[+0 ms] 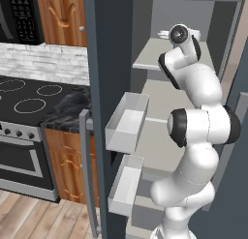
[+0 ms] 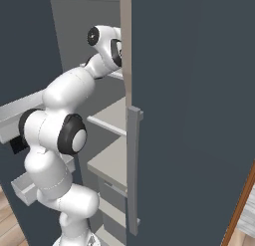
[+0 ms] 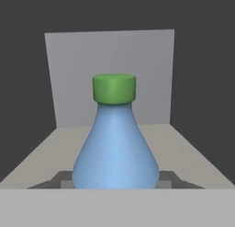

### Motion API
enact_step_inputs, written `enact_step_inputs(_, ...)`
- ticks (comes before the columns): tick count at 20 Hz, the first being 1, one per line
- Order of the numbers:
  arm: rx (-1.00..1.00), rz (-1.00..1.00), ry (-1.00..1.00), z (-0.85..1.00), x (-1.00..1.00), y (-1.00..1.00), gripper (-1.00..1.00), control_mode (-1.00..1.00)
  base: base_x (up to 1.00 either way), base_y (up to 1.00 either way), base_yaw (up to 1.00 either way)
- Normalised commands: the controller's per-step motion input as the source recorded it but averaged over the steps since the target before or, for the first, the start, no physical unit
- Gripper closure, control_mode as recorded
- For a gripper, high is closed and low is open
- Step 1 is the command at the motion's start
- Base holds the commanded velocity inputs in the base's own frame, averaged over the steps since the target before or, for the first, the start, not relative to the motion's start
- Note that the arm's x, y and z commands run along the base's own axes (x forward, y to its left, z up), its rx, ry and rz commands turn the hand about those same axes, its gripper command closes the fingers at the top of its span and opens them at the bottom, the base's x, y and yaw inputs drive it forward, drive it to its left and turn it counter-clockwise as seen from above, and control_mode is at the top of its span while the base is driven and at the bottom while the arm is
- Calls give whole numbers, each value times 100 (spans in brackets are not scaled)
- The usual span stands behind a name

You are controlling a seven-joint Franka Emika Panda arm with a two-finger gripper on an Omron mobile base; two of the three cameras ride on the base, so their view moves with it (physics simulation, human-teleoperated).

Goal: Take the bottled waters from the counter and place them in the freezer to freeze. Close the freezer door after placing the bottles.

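A bottled water [image 3: 114, 152] with a green cap and a blue body stands upright on a light grey shelf [image 3: 193, 152] inside the freezer [image 1: 150, 59]. My gripper [image 3: 114, 184] is shut on the bottle's lower body, and a dark fingertip [image 3: 176, 180] shows on either side of it. My arm [image 1: 193, 88] reaches up into the upper compartment. The freezer door [image 1: 109, 49] stands open at the left, with white bins [image 1: 127, 122] on its inner side. The black marble counter [image 1: 68, 110] lies left of the door.
A second dark door [image 2: 189, 115] with a grey vertical handle [image 2: 132, 165] is closed on the right. A black stovetop [image 1: 29, 95] and an oven sit left of the counter. More grey shelves [image 2: 112, 115] lie below the arm.
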Motion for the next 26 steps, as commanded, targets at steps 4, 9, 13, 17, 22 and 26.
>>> enact_step_inputs(4, 0, 0, 0, 0, 0, 0, -100, -100, 0, 0, 0)
enact_step_inputs(9, 0, 0, 0, 0, 0, 0, -100, -100, 0, 0, 0)
enact_step_inputs(13, 0, 0, 0, 0, 0, 1, -100, -100, 0, 0, 0)
enact_step_inputs(17, 0, 0, 0, 0, -6, 1, -100, -100, 0, 0, 0)
enact_step_inputs(22, 0, 0, 0, 4, -32, 16, -100, -100, 0, 0, 0)
enact_step_inputs(26, 6, 0, 0, 18, -51, 22, -100, -100, 0, 0, 0)
